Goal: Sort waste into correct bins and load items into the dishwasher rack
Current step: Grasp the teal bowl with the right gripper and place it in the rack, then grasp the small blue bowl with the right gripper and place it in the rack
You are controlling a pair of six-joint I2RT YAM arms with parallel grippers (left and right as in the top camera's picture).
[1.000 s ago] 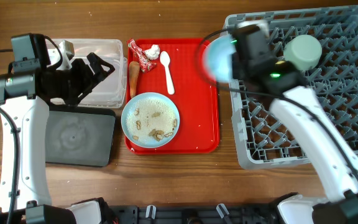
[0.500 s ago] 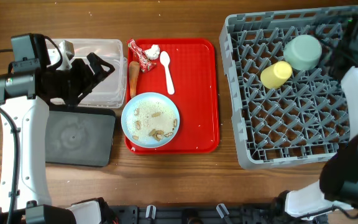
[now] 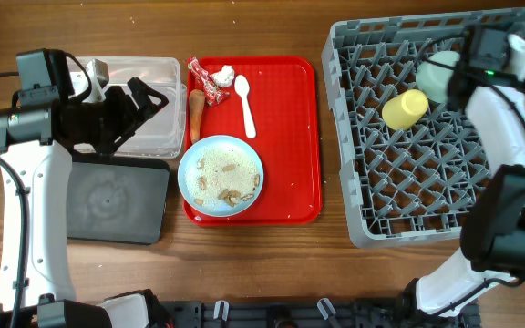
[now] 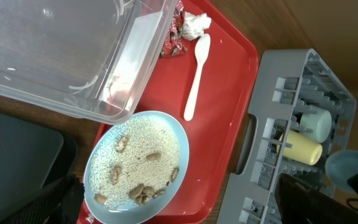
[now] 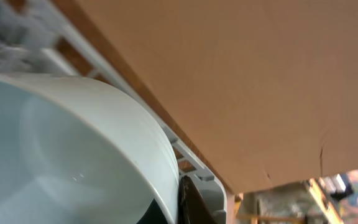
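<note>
The right gripper [image 3: 472, 68] holds the light blue bowl [image 5: 73, 155] by its rim at the far right of the rack [image 3: 427, 182], beside the mint-green bowl [image 3: 440, 75]; the left gripper [image 3: 142, 98] gapes wide over the clear tub [image 3: 167, 68].

Your flat red serving tray [image 3: 292, 137] lies on the wooden worktop [image 3: 244, 264], about midway between the left and right edges and closer to the far edge than the near one. Its long sides run from far to near, its corners are rounded, and a low raised rim runs all round. The worktop shows brown plank grain. A dark rail [image 3: 272, 317] with small clips runs along the near edge. From the right wrist you see a plain brown surface [image 5: 241, 81]; whether it is worktop or wall, you cannot tell.
</note>
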